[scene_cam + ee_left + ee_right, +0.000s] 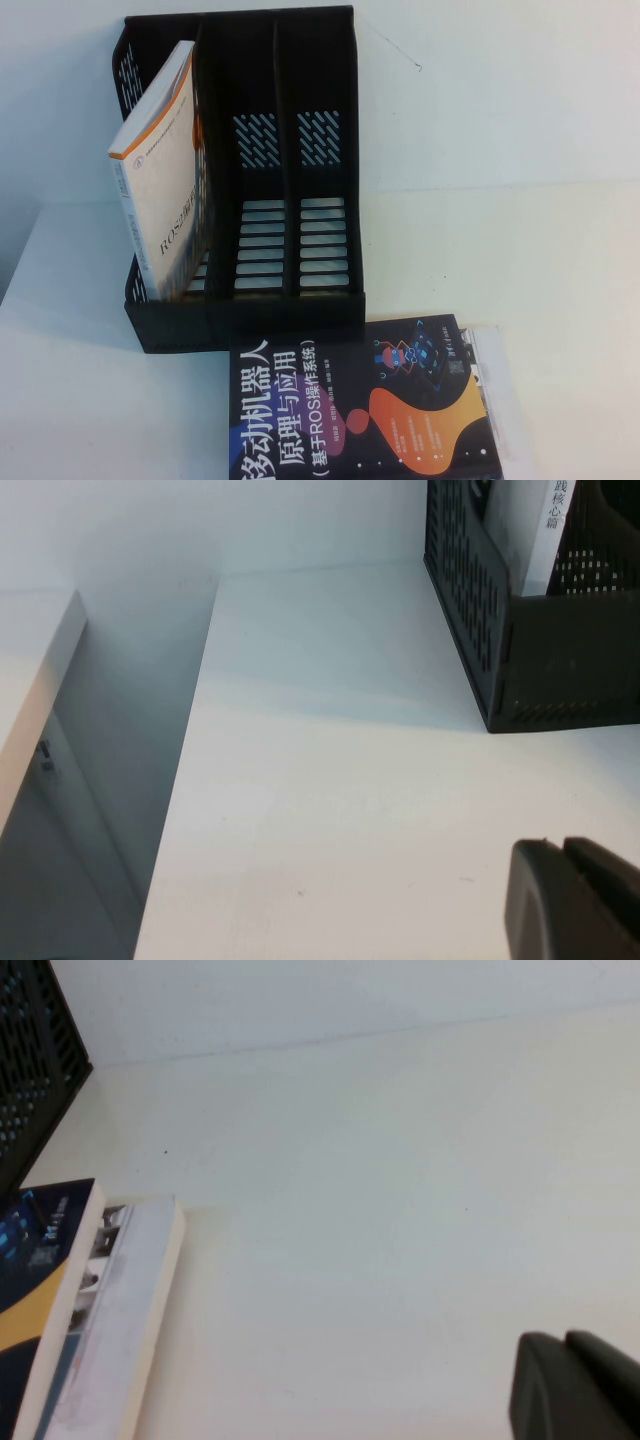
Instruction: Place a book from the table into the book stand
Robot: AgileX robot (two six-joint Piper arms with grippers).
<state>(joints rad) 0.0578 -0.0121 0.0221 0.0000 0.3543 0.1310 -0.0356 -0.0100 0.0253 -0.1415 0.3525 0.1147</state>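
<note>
The dark navy book (360, 410) with white Chinese title and orange and purple blobs lies flat on the white table (520, 260), just in front of the black book stand (300, 120); its corner shows in the right wrist view (35, 1270). The stand's middle and right compartments are empty. My left gripper (562, 848) is shut and empty above bare table, to the left of the stand (560, 670). My right gripper (565, 1338) is shut and empty above bare table to the right of the book. Neither gripper shows in the high view.
A white-and-orange book (165, 170) leans in the stand's left compartment. A white book (120, 1310) lies under the navy one, its edge sticking out on the right. The table's left edge (185, 780) drops off beside the left gripper.
</note>
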